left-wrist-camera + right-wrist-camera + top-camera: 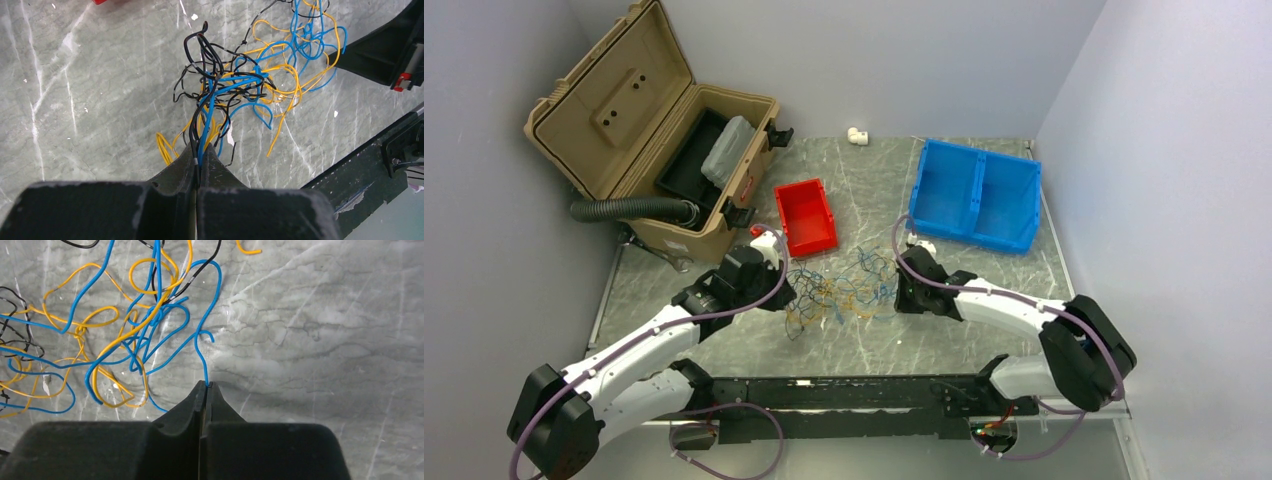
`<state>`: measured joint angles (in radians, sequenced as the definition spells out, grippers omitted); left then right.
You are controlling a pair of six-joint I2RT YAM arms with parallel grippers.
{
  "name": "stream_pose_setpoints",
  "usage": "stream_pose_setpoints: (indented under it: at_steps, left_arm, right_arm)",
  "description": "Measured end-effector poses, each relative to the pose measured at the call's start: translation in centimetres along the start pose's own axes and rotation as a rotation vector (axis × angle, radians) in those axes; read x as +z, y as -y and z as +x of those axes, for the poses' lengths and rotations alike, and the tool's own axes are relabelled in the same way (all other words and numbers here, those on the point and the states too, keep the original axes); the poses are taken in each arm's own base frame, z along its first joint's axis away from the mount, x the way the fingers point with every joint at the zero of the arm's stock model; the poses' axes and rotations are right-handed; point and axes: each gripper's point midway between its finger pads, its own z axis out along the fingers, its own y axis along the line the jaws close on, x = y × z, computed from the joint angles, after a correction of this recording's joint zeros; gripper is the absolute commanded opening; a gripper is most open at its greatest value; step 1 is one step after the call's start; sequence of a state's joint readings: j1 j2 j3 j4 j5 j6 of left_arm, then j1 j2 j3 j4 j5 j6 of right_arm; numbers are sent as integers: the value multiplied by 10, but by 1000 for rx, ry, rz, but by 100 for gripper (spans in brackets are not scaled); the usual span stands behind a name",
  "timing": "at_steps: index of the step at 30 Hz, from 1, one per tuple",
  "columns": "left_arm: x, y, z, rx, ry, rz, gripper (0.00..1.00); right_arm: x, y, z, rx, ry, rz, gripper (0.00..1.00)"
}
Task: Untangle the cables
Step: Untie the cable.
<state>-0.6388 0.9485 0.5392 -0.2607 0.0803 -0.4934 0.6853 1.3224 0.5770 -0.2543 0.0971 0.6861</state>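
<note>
1. Cables [839, 290]: loose tangle of thin blue, orange-yellow and black wire loops, flat on the grey marbled table [854, 340], just on the near side of the red bin [805, 215] and slightly to its right.
2. Left gripper [774, 288]: near side of the red bin, at the tangle's left edge. In the left wrist view its fingers are clenched [199, 157] on a bunch of blue, black and yellow strands that fan out from the tips into the tangle [240, 85].
3. Right gripper [902, 295]: to the right of the red bin and nearer the arms, at the tangle's right edge. In the right wrist view it is pinched tight [206, 386] on 1 blue strand, which rises from the tips into the blue and yellow loops [125, 340].
4. Blue bin [975, 193]: 2 compartments, well right of the red bin.
5. Tan case [649, 130]: lid open, left of the red bin.
6. Black ribbed hose [629, 208]: left of the red bin, sticking out of the case.
7. White fitting [857, 134]: beyond the red bin, by the back wall.
</note>
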Motion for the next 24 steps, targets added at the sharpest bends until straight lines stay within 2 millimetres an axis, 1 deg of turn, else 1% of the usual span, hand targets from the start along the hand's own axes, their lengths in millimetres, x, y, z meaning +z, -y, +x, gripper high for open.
stream_pose_setpoints:
  at_steps: [4, 6, 8, 13, 16, 21, 24]
  left_arm:
    - [0, -2, 1, -2, -3, -8, 0]
    - [0, -3, 1, -3, -3, -14, 0]
    - [0, -4, 1, -8, -1, -24, 0]
    - [0, -6, 1, -25, 2, -39, 0]
    - [0, -9, 1, -28, 3, -54, 0]
    - [-1, -12, 5, -37, -12, -70, 0]
    - [-1, -13, 6, -46, -14, -75, 0]
  right_arm:
    - [-13, 6, -7, 4, 34, 28, 0]
    - [-23, 9, -16, 8, 69, 55, 0]
    - [-36, 12, -29, 23, 118, 81, 0]
    - [-76, 24, -66, 86, 271, 151, 0]
    - [-107, 36, -86, 129, 377, 194, 0]
    - [-153, 49, -110, 180, 518, 229, 0]
    - [-167, 53, -118, 193, 559, 241, 0]
